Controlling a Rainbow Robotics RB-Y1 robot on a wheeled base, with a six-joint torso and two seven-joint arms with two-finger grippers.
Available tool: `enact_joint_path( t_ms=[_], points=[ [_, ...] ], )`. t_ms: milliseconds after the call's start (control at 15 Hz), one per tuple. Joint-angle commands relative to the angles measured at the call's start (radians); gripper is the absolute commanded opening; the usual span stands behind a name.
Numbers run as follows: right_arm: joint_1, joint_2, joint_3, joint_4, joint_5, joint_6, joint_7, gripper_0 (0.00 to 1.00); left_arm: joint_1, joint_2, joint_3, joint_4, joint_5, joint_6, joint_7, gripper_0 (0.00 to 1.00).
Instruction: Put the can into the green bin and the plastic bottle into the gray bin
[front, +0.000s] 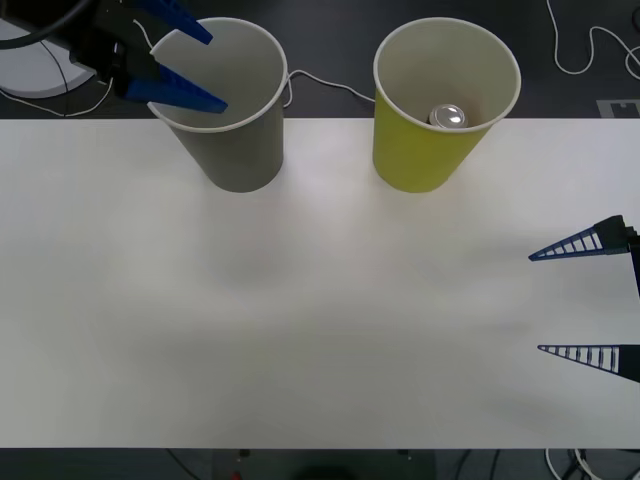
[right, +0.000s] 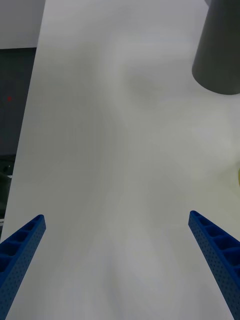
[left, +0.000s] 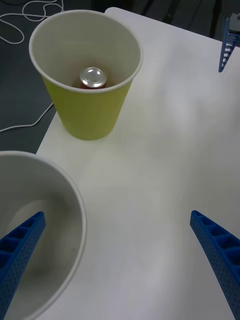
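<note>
I read this as a robotics lab or test room. My work surface is a plain white table (front: 320, 300) standing on dark gray floor (front: 330, 45). Loose white cables (front: 590, 45) trail across that floor beyond the far edge, and more wiring hangs under the near edge.

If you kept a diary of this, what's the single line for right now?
can: inside green bin | left end effector: open over gray bin | right end effector: open, table's right edge
</note>
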Motion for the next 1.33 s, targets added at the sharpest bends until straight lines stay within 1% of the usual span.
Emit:
enact_joint_path(
  t_ms=[67,267,467,733,1000,1200,1333],
  points=[
    [0.000,0.000,0.000,0.000,0.000,0.000,0.000,1.00,0.217,0.000,0.193,-0.106,-0.024,-0.024,-0.052,1.00],
    [0.000,0.000,0.000,0.000,0.000,0.000,0.000,1.00,0.407,0.000,0.335,-0.171,-0.041,-0.024,-0.156,1.00],
    [0.000,0.000,0.000,0.000,0.000,0.000,0.000,1.00,0.542,0.000,0.415,-0.207,-0.041,-0.025,-0.287,1.00],
    [0.000,0.000,0.000,0.000,0.000,0.000,0.000,1.00,0.665,-0.008,0.470,-0.217,-0.026,-0.025,-0.443,1.00],
    [0.000,0.000,0.000,0.000,0.000,0.000,0.000,1.00,0.754,-0.023,0.493,-0.217,-0.032,-0.027,-0.597,1.00],
    [0.000,0.000,0.000,0.000,0.000,0.000,0.000,1.00,0.803,-0.067,0.538,-0.217,-0.060,-0.073,-0.686,1.00],
    [0.000,0.000,0.000,0.000,0.000,0.000,0.000,1.00,0.844,-0.104,0.573,-0.242,-0.077,-0.091,-0.702,1.00]
  ],
)
